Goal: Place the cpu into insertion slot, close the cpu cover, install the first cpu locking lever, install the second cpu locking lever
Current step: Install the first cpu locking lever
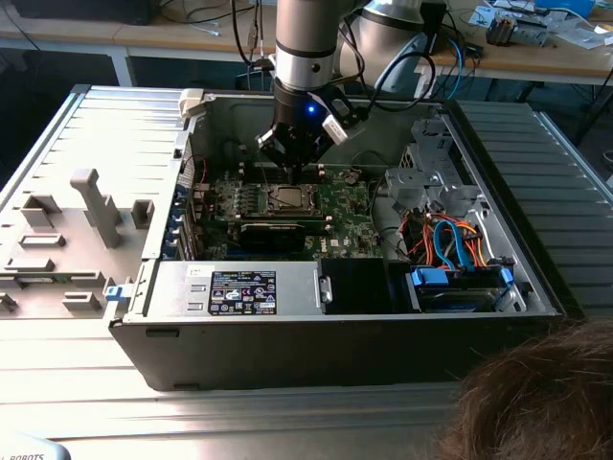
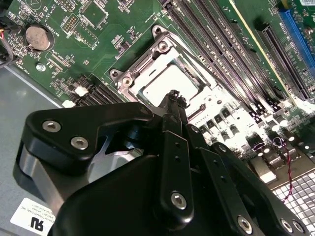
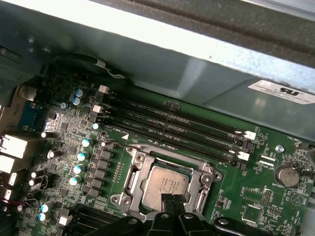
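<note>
The hand (image 2: 172,96) hangs low inside an open computer case (image 1: 498,163), its two black fingertips (image 3: 172,199) clenched together with nothing visible between them, right over one edge of the cpu (image 3: 165,184). The cpu lies flat in the insertion slot (image 3: 119,199), and the cpu cover (image 3: 170,160) is down, framing it. In both wrist views the hand's own black links hide the socket's near edge, so I cannot tell how the levers stand. Around the socket spreads the green board (image 3: 256,196), with the memory slots (image 3: 172,123) just beside it and a coin battery (image 3: 286,174) further off. In the exterior view a long black card (image 1: 273,233) lies near the socket, and orange and blue cables (image 1: 450,240) bunch at that view's right. The case rests on a ribbed metal tabletop (image 1: 239,422), with a grey moulded fixture (image 1: 91,206) at the view's left. Wooden desks (image 1: 536,57) stand behind, and a person's hair (image 1: 536,402) fills the near corner
</note>
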You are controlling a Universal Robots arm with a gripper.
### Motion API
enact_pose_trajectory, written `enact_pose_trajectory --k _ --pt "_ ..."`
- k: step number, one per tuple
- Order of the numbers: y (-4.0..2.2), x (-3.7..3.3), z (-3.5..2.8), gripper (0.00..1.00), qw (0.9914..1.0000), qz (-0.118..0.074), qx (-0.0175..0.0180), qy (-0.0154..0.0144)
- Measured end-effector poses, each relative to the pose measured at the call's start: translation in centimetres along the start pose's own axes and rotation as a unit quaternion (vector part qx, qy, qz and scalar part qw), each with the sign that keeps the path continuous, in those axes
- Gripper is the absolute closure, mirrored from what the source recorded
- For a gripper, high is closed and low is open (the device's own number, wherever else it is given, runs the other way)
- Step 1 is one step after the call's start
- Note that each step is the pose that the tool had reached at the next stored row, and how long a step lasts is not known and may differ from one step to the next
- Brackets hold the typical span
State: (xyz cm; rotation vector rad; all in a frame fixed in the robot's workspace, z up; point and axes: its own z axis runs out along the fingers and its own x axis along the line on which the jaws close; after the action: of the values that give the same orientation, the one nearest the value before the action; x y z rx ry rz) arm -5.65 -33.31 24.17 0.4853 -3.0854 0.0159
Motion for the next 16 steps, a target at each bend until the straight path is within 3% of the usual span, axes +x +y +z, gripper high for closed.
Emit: enact_pose_trajectory --k 2,5,16 --pt "0.00 0.00 0.00 0.89 1.00000 -0.002 0.0001 0.0000" --pt "0.00 0.00 0.00 0.89 0.99981 -0.019 0.0004 -0.0001" --pt "0.00 0.00 0.00 0.89 0.99964 -0.027 0.0005 -0.0002"
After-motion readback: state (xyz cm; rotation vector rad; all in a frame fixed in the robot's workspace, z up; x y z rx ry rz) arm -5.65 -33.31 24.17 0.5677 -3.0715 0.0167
